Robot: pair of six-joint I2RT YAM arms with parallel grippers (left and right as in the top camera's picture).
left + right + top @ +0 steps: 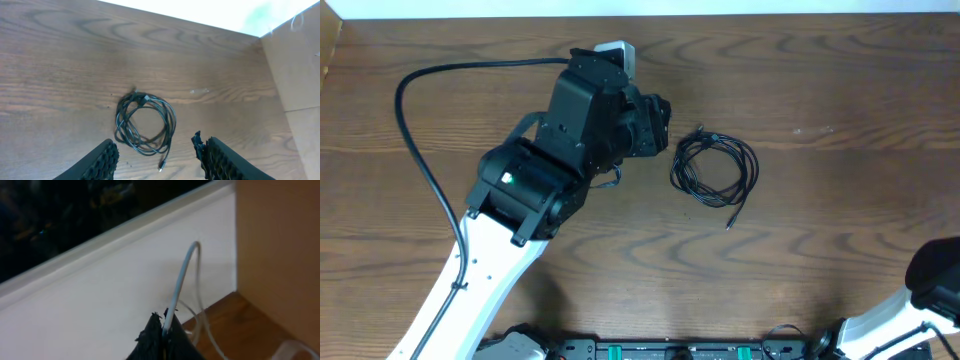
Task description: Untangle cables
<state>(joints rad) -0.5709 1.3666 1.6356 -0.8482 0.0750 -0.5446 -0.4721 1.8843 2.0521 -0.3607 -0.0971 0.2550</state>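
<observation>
I see my left gripper spread near the coiled black cable, whose loose plug end trails toward the robot base. The right gripper pinches the white cable, which stands upright.

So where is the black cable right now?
In the overhead view the black cable lies coiled on the table just right of centre, immediately right of the open left gripper, not held.
</observation>
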